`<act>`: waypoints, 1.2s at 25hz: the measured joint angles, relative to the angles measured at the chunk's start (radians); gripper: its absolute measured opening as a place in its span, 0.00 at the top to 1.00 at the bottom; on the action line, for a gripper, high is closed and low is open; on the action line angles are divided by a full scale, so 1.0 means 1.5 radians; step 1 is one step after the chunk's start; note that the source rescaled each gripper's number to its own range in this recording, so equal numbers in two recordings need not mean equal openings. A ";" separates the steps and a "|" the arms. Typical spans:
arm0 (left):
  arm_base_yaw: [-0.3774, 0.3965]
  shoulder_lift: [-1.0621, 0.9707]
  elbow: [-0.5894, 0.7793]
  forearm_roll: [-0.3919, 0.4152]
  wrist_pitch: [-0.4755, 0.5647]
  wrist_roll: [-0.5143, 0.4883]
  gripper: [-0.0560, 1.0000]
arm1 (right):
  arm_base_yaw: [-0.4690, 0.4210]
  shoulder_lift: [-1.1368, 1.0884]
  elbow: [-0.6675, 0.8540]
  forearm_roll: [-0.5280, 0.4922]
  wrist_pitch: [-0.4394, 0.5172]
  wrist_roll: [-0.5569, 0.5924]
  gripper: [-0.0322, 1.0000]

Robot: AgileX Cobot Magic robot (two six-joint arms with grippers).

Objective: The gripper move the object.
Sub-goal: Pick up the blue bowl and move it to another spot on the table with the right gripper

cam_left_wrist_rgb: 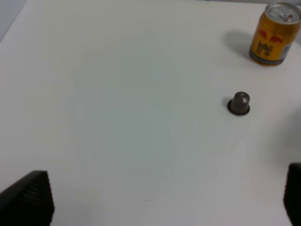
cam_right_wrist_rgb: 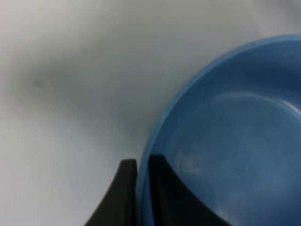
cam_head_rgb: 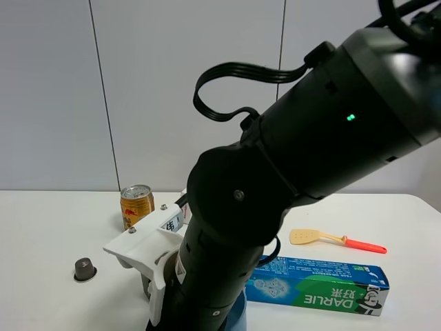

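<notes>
Pinching the rim: the right gripper (cam_right_wrist_rgb: 142,188), a black two-fingered claw, is closed on the wall of the round matte blue bowl (cam_right_wrist_rgb: 225,136), one finger inside and one outside. The bowl is at the front edge of the white table (cam_head_rgb: 41,227) in the high view, under the thick dark grey arm (cam_head_rgb: 289,172). Only a sliver of the bowl (cam_head_rgb: 239,314) shows there.

Step in hand, as I read it: shifting the bowl by its rim. The grip is on one edge only, so the bowl will likely want to tilt. Go low and slow, with the wrist level, and steer clear of the green-and-blue toothpaste box (cam_head_rgb: 317,283) just beside it. The smooth wall may slip from so thin a pinch.

Left gripper (cam_left_wrist_rgb: 160,207): fingertips wide apart, nothing between them, spread over bare table. Also in its view are a small dark grey capsule (cam_left_wrist_rgb: 239,102) and a gold drink can (cam_left_wrist_rgb: 274,33).

Hidden: in the high view the arm and the white mounting bracket (cam_head_rgb: 148,241) cover the claw. I cannot tell whether the bowl's base rests on the table or is lifted. The bowl's far side is cut off in the wrist view. A yellow spatula with a red handle (cam_head_rgb: 337,239) lies beyond the box.
</notes>
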 joint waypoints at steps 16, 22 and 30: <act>0.000 0.000 0.000 0.000 0.000 0.000 0.00 | 0.000 0.004 0.000 -0.001 -0.004 0.000 0.97; 0.000 0.000 0.000 0.000 0.000 0.000 0.00 | 0.000 0.004 0.000 -0.015 0.018 0.000 0.74; 0.000 0.000 0.000 0.000 0.000 0.000 0.00 | 0.000 -0.016 0.000 -0.017 0.021 0.000 0.29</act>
